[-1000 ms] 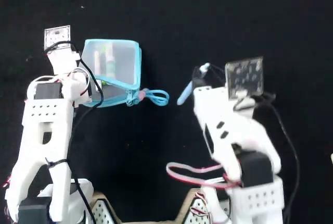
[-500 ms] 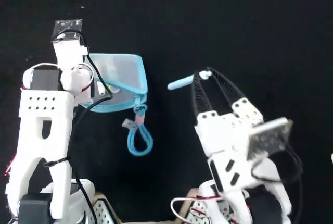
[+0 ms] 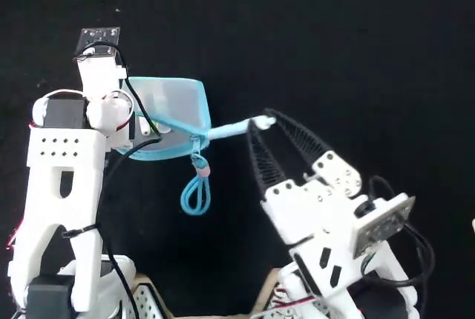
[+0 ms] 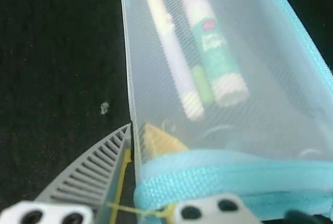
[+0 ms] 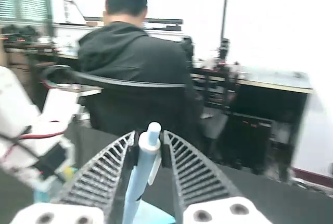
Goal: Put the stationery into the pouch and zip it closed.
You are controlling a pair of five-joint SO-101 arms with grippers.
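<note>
Several stationery pieces (image 4: 174,65) inside pouch (image 4: 276,83)

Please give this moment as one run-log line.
left gripper: shut on pouch | right gripper: shut on pen | pen tip: at pouch opening | inside pouch: glue stick

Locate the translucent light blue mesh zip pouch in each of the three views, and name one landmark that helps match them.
High view: translucent light blue mesh zip pouch left of centre, held by the left gripper.
Left wrist view: close up, a white pen inside.
Right wrist view: probably the light blue sliver under the left arm.
Landmark: the left gripper clamping the pouch's edge.
</note>
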